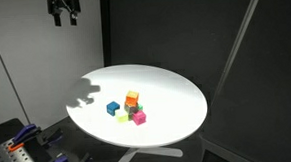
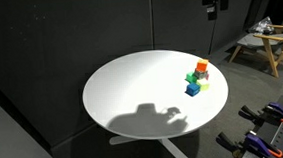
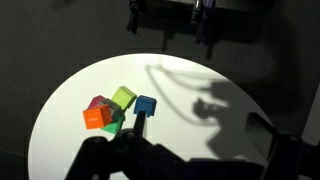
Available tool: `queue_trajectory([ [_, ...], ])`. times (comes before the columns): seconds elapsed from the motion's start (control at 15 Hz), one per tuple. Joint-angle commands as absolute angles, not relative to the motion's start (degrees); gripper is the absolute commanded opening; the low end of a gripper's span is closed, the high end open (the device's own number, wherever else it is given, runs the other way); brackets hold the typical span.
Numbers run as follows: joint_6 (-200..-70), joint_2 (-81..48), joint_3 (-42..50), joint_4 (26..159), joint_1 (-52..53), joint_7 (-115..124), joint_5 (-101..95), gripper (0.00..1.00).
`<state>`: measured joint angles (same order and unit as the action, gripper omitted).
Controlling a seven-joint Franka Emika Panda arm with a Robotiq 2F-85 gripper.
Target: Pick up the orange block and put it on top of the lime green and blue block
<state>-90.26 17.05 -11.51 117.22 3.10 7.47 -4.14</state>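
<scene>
- We find the orange block [image 1: 132,97] in a tight cluster of blocks on the round white desk [image 1: 171,90]. In both exterior views it looks the highest of the cluster, though we cannot tell what it rests on.
- In the wrist view, the lime green block [image 3: 123,97] and the blue block [image 3: 146,104] lie just beside each other. The orange block sits on the cluster's opposite side, against a pink block [image 3: 100,103].
- The end effector [image 1: 64,9] hangs well above the desk with its fingers spread apart, holding and touching nothing.
- Bare desk surrounds the cluster on all sides, and the rim is well clear of it.
</scene>
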Motion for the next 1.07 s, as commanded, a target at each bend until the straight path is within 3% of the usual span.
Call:
queue_trajectory([
  [0.0, -90.1, 16.9, -10.5, 117.0, 4.3, 7.8, -4.4, 1.0],
  [1.0, -90.5, 17.9, -9.6, 117.9, 4.3, 7.4, -4.2, 1.0],
])
